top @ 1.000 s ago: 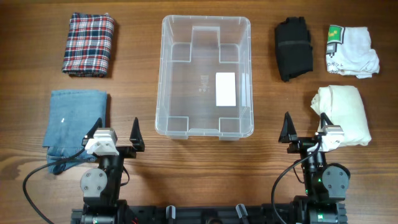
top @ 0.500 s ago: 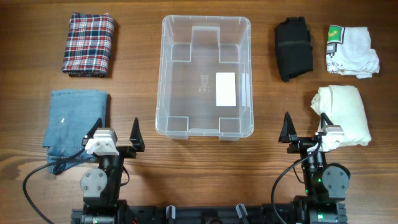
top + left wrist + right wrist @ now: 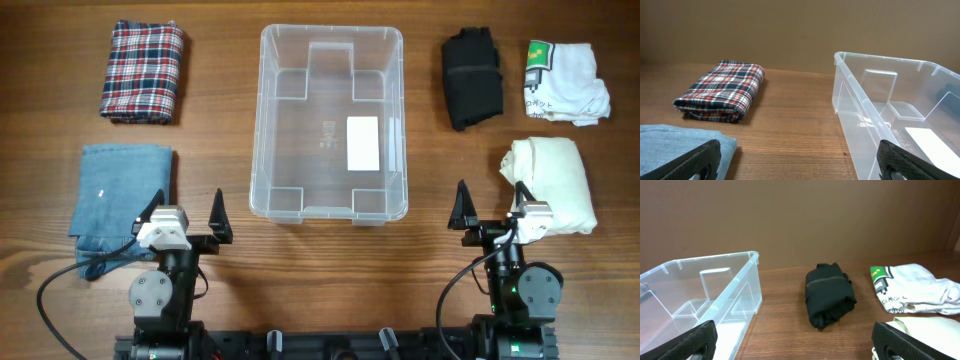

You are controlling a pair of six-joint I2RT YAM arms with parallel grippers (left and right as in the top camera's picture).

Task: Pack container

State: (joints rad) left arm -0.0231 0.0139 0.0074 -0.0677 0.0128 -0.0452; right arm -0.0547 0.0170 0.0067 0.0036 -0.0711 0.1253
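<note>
The container is a clear plastic bin at the table's middle, with only a white label on its base; it also shows in the left wrist view, container, and in the right wrist view, container. My left gripper stands open near the front edge, left of the bin's near corner, nothing between its fingers. My right gripper is open too, to the right of the bin, beside a cream folded cloth.
Folded clothes lie around the bin: plaid cloth and blue denim cloth on the left, black cloth, white printed shirt and the cream cloth on the right.
</note>
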